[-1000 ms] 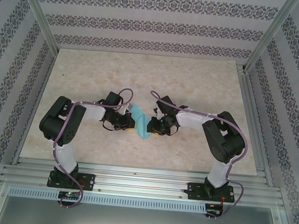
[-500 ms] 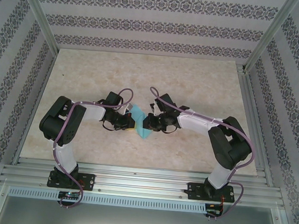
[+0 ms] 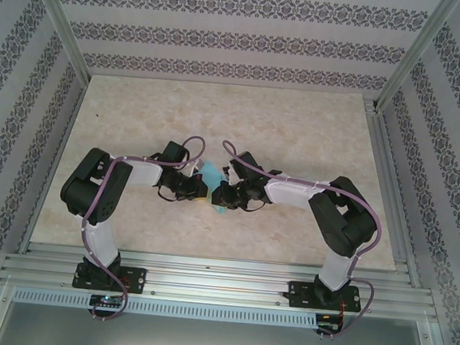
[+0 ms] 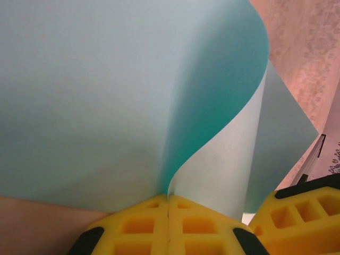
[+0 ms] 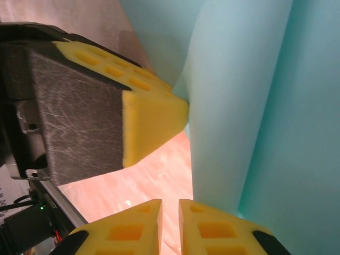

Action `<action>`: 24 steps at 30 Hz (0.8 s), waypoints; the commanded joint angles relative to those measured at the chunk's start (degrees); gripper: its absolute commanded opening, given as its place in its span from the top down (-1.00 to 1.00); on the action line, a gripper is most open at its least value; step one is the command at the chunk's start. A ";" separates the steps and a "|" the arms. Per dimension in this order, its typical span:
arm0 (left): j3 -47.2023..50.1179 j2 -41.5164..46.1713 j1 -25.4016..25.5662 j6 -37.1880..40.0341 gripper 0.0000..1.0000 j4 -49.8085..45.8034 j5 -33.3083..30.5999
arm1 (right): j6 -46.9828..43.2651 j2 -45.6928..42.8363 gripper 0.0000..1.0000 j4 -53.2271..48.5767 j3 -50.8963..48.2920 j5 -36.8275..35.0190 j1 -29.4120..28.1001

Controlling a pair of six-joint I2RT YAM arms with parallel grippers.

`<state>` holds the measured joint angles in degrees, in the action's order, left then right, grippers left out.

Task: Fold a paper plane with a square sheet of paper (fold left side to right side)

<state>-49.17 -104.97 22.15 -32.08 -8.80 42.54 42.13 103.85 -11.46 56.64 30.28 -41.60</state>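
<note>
Pinching one edge of the square sheet of paper [image 4: 106, 95], the left gripper [image 4: 169, 210] has its yellow fingers pressed flat together on it. The sheet curls upward between the two grippers, around the middle of the table [image 3: 299, 130], a little toward the near side. The right gripper [image 5: 170, 215] sits just right of the sheet, its fingers almost together with a thin slit between them. Whether they grip the paper I cannot tell.

The curled square sheet of paper [image 5: 249, 106] fills the right side, the left gripper [image 5: 159, 114] touches its edge from the left, and the right gripper [image 5: 170, 208] sits at the bottom, fingers slightly apart.
</note>
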 commanded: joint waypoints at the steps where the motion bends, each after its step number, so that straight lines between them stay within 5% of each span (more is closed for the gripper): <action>1: -0.23 -1.01 -0.50 1.53 1.00 -2.28 -2.51 | 0.44 1.14 0.68 1.76 -1.16 1.19 -0.19; 24: -0.93 -1.35 -0.52 1.58 1.00 -2.88 -3.74 | 1.60 2.14 0.65 4.16 -3.76 1.51 -0.24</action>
<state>-49.30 -105.03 22.15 -31.90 -8.95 42.44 43.33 104.88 -8.45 53.49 31.00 -41.60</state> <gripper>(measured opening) 0.057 0.172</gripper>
